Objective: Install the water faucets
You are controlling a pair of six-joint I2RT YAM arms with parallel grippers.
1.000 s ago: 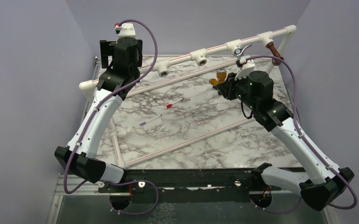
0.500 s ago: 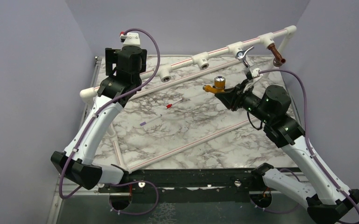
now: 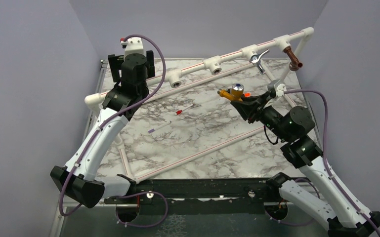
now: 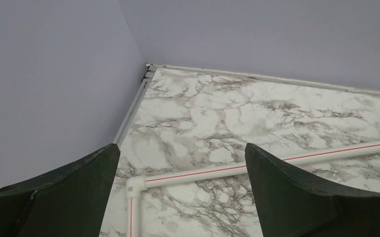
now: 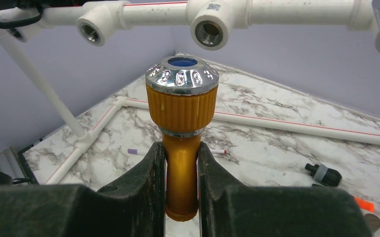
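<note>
Lab booth: bare lilac walls [image 3: 29, 74], marble-print tabletop [image 3: 212, 136]

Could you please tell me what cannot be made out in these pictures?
- Top view: left claw fingers partly hidden behind its wrist.
- Right wrist view: gripped sides of the yellow faucet hidden by the right claw fingers.
- Right wrist view: chrome faucet cut off at the upper right corner.
- Top view: black faucet mostly covered by the right claw; small in the right wrist view.
</note>
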